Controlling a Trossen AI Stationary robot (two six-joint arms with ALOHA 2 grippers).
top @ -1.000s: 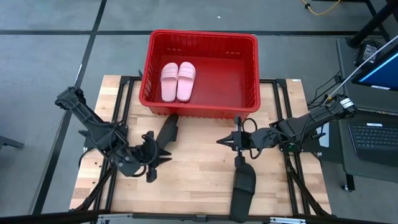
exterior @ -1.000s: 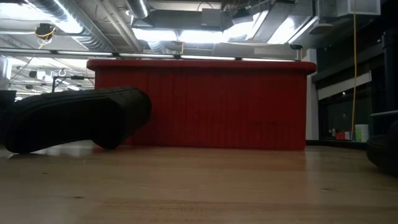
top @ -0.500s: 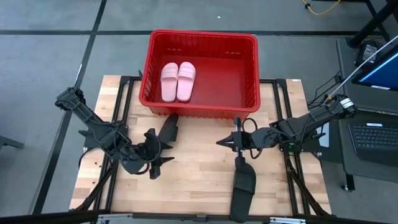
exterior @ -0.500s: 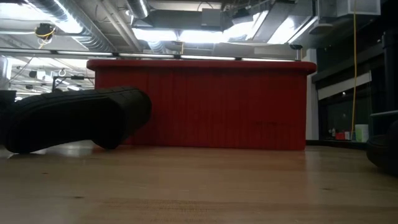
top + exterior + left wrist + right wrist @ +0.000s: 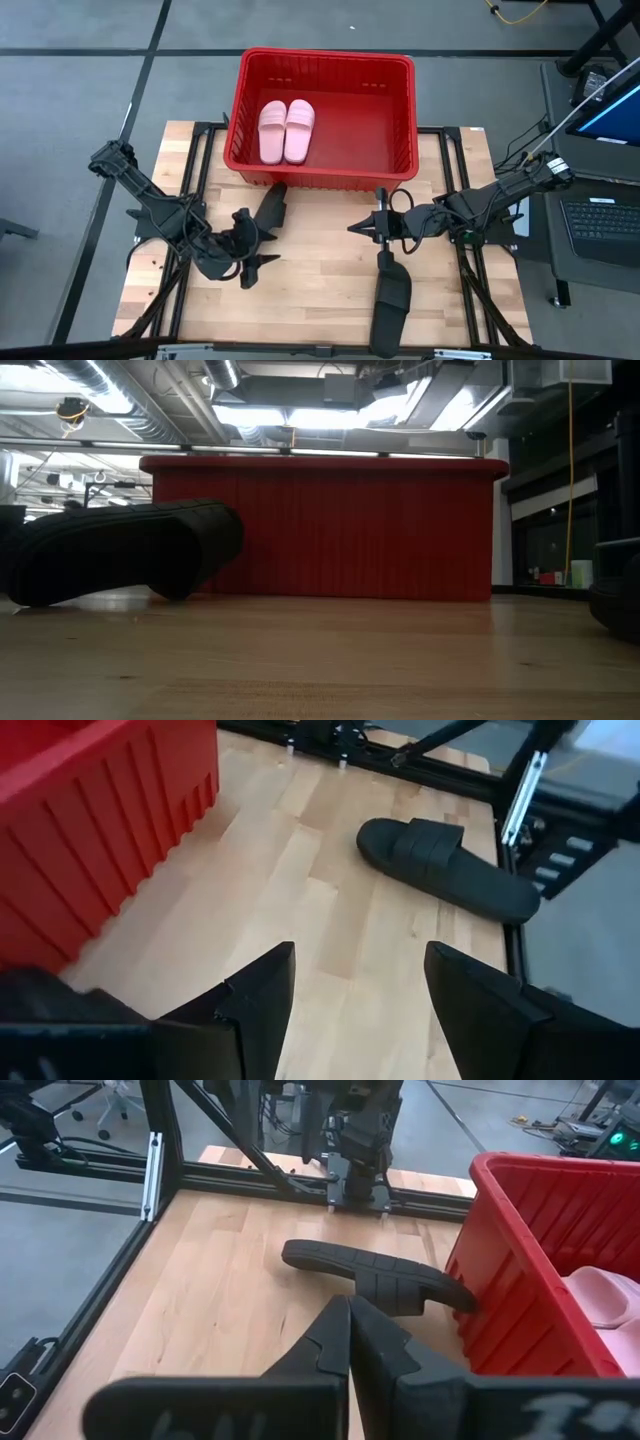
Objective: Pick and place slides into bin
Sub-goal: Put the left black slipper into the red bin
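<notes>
High view: the red bin (image 5: 320, 112) sits at the far edge of the counter (image 5: 310, 270) with 2 pink slides (image 5: 286, 130) side by side inside it. 1 black slide (image 5: 270, 208) lies just in front of the bin's near wall, and the left claw (image 5: 250, 252) stands wide beside it, holding nothing. The other black slide (image 5: 390, 300) lies well in front of the bin near the counter's front edge; the right claw (image 5: 374, 226), pinched shut and empty, waits between it and the bin.

Low view: the nearer black slide (image 5: 120, 550) rests on its edge close to the bin wall (image 5: 330, 530).

Left wrist view: the fingers (image 5: 250, 1005) are spread wide, with the far black slide (image 5: 445, 868) ahead.

Right wrist view: fingers (image 5: 350, 1342) closed together; the black slide (image 5: 375, 1275) leans by the bin.

To grip well, I judge the left claw should straddle the strap and lift clear of the rim. No brand or writing is readable anywhere.
</notes>
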